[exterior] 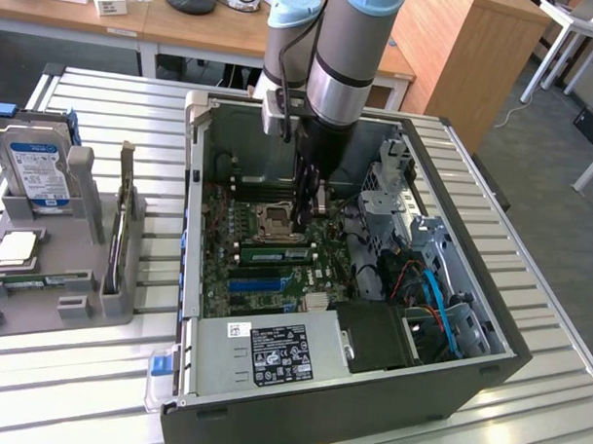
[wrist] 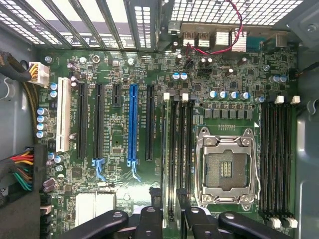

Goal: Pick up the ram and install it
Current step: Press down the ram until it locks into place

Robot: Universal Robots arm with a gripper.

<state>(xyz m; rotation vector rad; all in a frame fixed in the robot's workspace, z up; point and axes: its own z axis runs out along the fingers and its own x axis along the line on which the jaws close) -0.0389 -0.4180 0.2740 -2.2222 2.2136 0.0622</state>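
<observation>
Ram — a green stick standing on edge in a motherboard slot just beside the processor socket, inside the open computer case.
Gripper hangs over one end, jaws well apart, gripping nothing. The stick looks light, stiff and fragile — best held by its bare edges, off the chips.

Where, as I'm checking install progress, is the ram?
In the exterior view, the ram stands on the motherboard beside the CPU socket, close to the gripper.

Matt metal case, ribbed metal table
</observation>
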